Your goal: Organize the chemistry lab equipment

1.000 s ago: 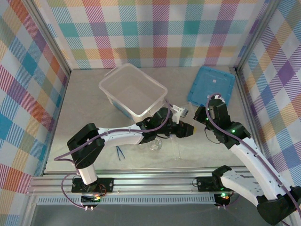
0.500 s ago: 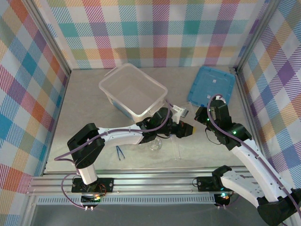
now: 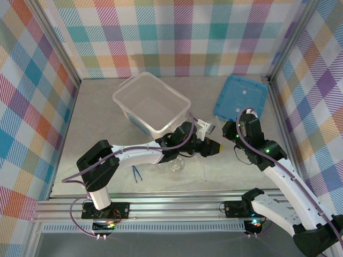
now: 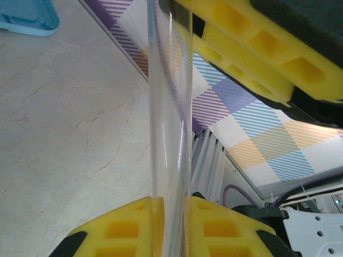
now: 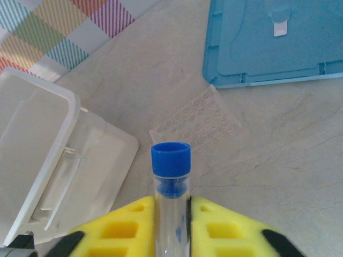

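Note:
A thin clear blue-capped tube spans the gap between my two grippers above the table. My left gripper is shut on its clear end, both yellow pads pressed to the glass. My right gripper brackets the capped end, and a thin dark gap shows beside its right pad. From above, the left gripper and right gripper nearly meet. A clear glass flask stands under the left arm. Dark blue tweezers lie near the front.
The large translucent box stands open at the back left. The flat blue lid lies at the back right by the wall. A clear well plate lies on the table between them. Another thin clear tube lies near the front rail.
Both arms have kept their places over the table. The left jaws have closed onto the tube and the right jaws have eased apart a little.

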